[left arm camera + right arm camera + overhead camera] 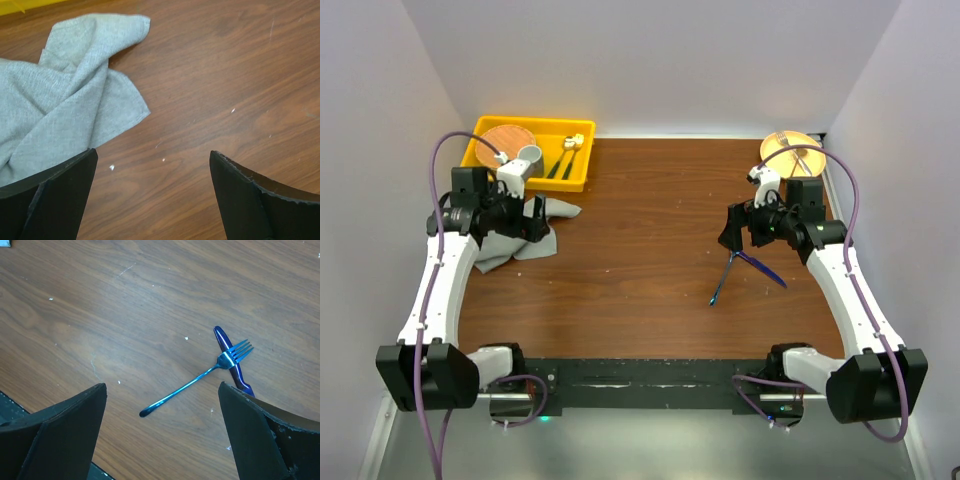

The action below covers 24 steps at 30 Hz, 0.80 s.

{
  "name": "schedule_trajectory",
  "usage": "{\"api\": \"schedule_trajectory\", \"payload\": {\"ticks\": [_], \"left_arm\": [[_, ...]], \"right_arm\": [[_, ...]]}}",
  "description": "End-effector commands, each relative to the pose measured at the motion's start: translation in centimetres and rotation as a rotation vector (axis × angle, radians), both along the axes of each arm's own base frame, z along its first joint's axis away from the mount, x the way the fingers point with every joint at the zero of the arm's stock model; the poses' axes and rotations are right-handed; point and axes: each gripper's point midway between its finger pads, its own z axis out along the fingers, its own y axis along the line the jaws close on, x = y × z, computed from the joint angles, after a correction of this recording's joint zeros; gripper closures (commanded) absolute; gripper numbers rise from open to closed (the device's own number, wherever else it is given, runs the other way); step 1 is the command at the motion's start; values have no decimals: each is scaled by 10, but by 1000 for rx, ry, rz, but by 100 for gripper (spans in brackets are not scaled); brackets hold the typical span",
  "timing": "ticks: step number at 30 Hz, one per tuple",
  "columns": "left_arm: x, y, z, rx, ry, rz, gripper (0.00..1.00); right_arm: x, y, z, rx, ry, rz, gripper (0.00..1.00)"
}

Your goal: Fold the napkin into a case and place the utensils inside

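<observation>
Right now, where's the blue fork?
Top view: the fork lies on the right half of the table, just on the near side of the open right gripper. Its head crosses the knife.

A brown wood-grain table [640,230] is seen from above, enclosed on three sides by a plain white back wall [650,60], a left wall [370,120] and a right wall [910,100]; soft, even light is cast throughout; a black strip [640,380] is fixed along the near edge; a dull grey surface [650,450] is seen below it; small white specks [112,167] are scattered on the wood.
</observation>
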Motion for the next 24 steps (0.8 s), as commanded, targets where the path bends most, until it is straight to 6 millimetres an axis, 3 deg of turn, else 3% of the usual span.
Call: {"api": "schedule_trajectory", "payload": {"ticks": [1, 6, 14, 19, 24], "left_arm": [[19, 13, 12, 92, -22, -37, 0], [39, 33, 7, 246, -12, -101, 0], [83, 61, -27, 432, 22, -148, 0], [103, 64, -54, 482, 67, -172, 0], [106, 61, -89, 525, 129, -204, 0]], "right_arm": [[-2, 4, 9, 15, -19, 31, 2], [-1, 4, 6, 15, -10, 33, 2], [-1, 4, 7, 16, -7, 38, 2], [-1, 5, 5, 19, -1, 40, 2], [-2, 4, 7, 17, -5, 39, 2]]}}
